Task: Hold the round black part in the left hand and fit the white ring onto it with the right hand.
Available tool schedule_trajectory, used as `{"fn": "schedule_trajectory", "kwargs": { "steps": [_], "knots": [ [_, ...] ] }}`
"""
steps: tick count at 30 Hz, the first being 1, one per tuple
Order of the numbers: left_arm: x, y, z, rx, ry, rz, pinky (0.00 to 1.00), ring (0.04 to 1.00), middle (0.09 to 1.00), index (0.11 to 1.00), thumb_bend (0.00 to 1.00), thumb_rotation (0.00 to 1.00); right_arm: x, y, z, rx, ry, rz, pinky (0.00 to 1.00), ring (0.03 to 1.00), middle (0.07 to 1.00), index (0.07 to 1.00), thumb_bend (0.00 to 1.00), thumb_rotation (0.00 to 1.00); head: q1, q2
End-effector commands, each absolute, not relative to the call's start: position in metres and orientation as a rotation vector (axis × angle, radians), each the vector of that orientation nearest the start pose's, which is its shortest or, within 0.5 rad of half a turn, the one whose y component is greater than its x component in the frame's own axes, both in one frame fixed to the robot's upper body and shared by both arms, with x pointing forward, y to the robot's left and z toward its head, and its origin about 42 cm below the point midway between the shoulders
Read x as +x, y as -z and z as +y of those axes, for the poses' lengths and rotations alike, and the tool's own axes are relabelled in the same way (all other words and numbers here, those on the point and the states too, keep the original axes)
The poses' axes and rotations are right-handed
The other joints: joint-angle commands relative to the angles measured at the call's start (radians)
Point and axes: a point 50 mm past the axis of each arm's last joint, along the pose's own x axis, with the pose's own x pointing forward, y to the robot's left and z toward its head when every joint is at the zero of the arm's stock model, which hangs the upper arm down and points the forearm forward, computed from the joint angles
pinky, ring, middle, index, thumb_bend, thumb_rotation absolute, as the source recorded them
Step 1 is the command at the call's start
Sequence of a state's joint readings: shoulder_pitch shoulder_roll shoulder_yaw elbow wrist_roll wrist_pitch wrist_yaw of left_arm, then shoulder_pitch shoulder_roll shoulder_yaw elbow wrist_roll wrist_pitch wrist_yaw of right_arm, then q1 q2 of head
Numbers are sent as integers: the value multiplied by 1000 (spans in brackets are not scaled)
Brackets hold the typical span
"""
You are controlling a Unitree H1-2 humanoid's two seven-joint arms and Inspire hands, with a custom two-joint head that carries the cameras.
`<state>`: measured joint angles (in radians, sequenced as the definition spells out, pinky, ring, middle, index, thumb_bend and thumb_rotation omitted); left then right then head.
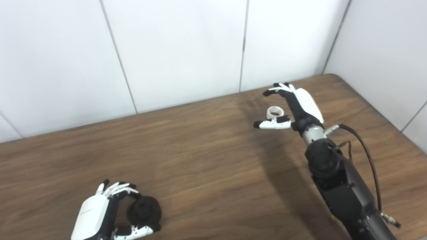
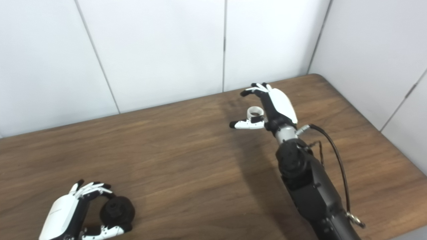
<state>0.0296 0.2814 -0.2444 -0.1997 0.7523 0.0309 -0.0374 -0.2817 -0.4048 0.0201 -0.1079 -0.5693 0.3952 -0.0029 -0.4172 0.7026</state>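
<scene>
Left eye: left hand [image 1: 100,213] cups round black part [image 1: 145,210] at table [image 1: 213,160] near edge, grip unconfirmed. Right eye: right hand [image 2: 270,105] released around white ring [image 2: 255,112] near far-right corner. Risk: closing fingers could flick the ring away.

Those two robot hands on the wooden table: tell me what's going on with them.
A humanoid robot is at the start of a two-part assembly. Its left hand, near the front edge of the table, has its fingers curled around a round black part. Its right hand is stretched toward the far side, open, with fingers and thumb either side of a small white ring. The ring is not gripped, and the two parts are far apart.
</scene>
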Motion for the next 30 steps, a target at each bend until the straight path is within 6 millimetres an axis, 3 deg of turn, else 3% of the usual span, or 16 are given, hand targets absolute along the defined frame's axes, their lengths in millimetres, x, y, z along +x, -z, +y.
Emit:
{"fn": "schedule_trajectory", "kwargs": {
  "steps": [1, 13, 30],
  "knots": [
    [263, -132, 236, 1030, 221, -169, 1000, 870, 775, 484, 523, 50, 376, -252, -333, -996, 282, -121, 1000, 1000, 930, 705, 800, 236, -3, 0],
    [262, -132, 243, 1043, 224, -166, 1000, 871, 775, 484, 523, 51, 414, -260, -358, -1120, 302, 5, 1000, 1000, 958, 701, 825, 231, -48, 0],
    [257, -141, 248, 1054, 229, -143, 1000, 876, 778, 484, 523, 52, 444, -257, -360, -1135, 259, 157, 1000, 1000, 972, 700, 830, 260, -77, 11]
  ]
}}
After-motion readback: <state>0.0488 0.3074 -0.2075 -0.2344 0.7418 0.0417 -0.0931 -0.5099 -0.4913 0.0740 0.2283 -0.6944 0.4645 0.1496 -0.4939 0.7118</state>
